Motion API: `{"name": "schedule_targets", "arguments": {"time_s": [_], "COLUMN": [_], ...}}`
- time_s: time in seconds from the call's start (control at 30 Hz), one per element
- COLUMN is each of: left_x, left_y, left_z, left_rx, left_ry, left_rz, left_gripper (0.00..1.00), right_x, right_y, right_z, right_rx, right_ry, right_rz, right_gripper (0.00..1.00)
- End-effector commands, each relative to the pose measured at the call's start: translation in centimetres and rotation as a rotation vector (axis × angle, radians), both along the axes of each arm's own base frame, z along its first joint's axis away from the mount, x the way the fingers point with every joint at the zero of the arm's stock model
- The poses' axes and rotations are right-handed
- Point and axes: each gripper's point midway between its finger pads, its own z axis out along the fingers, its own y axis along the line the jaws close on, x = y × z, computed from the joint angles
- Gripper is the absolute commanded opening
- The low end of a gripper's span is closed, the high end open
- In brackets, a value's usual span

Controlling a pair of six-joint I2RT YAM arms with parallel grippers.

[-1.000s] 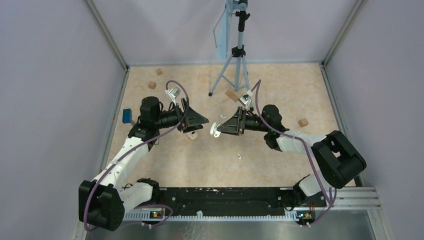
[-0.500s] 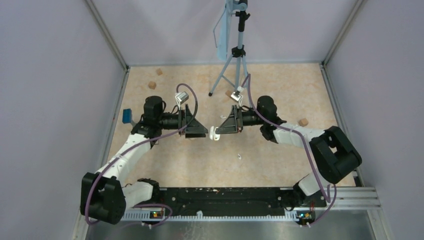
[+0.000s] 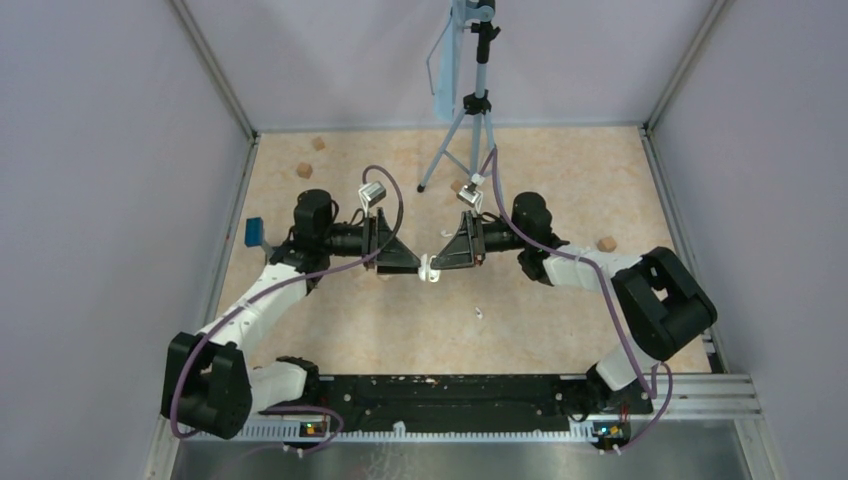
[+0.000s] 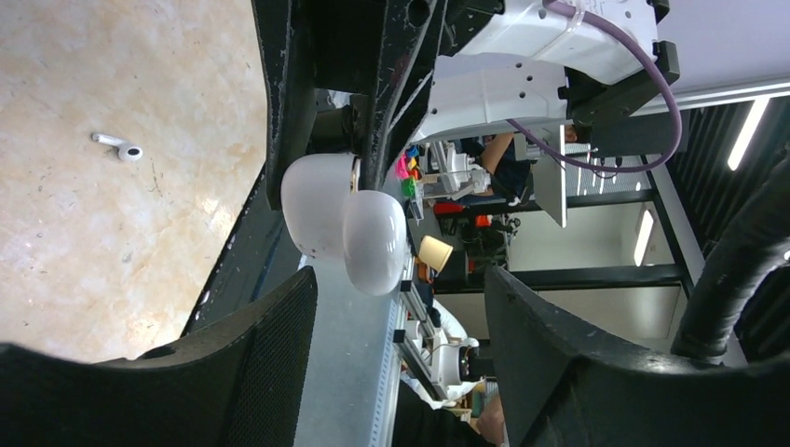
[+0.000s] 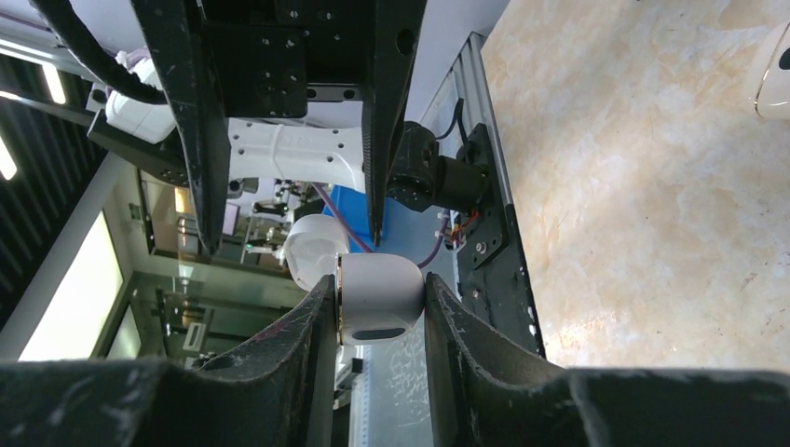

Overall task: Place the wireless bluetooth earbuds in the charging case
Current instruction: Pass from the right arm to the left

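within right pincer (image 5: pixel 377 281), charging case (image 5: pixel 374 312)

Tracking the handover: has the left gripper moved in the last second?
Yes: the left gripper has shifted right and slightly toward the arm bases, nearer a loose earbud.

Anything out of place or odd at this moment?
Two earbuds lie loose on the table, well apart from the charging case clamped in the right gripper. Small tan blocks are strewn toward the far wall; nothing looks damaged.
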Motion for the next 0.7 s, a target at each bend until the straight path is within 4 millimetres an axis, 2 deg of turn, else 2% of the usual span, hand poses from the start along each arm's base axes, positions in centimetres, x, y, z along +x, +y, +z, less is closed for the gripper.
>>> {"name": "schedule_targets", "arguments": {"time_s": [0.0, 0.1, 0.37, 0.5, 0.67], "left_x": [-0.1, -0.2, -0.2, -0.1, 0.1], "left_y": [-1.0, -1.6, -2.2, -2.2, -2.2], "left_z": [0.6, 0.4, 0.1, -0.1, -0.2], "left_rx": [-0.019, -0.006, -0.008, -0.001, 0.004], "left_ry": [-0.054, -0.053, -0.048, -0.049, -0.051], "left_rz": [-0.035, -0.051, -0.045, -0.038, -0.032], "left_gripper": [0.69, 0.68, 0.53, 0.5, 0.37], "right_x": [0.6, 0.4, 0.2, 0.1, 0.0], "right_y": [0.2, 0.3, 0.4, 0.4, 0.3], "right_z": [2.6, 2.6, 2.4, 2.3, 2.2], "right_rx": [0.066, 0.064, 0.062, 0.061, 0.059], "right_ry": [-0.101, -0.097, -0.095, -0.095, -0.09], "right_rz": [0.014, 0.019, 0.023, 0.025, 0.026], "right_gripper": [0.0, 0.0, 0.0, 0.0, 0.0]}}
